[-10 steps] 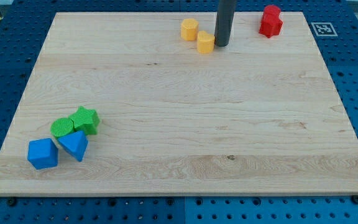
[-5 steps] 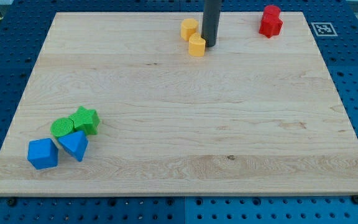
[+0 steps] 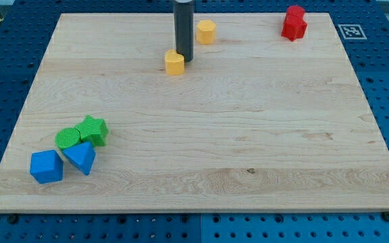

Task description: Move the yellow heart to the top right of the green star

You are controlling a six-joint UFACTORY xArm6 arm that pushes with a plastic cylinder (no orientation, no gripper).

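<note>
Claw: none on this arm, so nothing opens, closes or holds; only a straight dark rod (image 3: 183, 30) coming down from the view's top edge. My tip (image 3: 183, 61) sits on the desk (image 3: 248, 121), touching the upper right side of the yellow heart (image 3: 175, 63).

Yellow blocks: two. The yellow heart lies in the upper middle of the desk, a little left of centre, just beside the rod's lower end. A second yellow block (image 3: 206, 32), roughly hexagonal, lies up and to the right of it, near the top edge, apart from both rod and heart.

Red blocks: two. The red blocks stand near the top right corner, well apart from everything else; exact shapes hard to tell.

Green blocks: two. The green star (image 3: 92, 129) is in the lower left area, touching a rounded green block (image 3: 67, 139) on its left.

Blue blocks: two. A blue triangular block (image 3: 80, 157) sits just below the two greens, touching them, and a blue cube-like block (image 3: 46, 167) is beside it on the left.

Total count: eight blocks. The yellow heart is well apart from the green star, far up and to its right.

Printed square marker (image 3: 350, 31): one, at the desk's top right corner.
</note>
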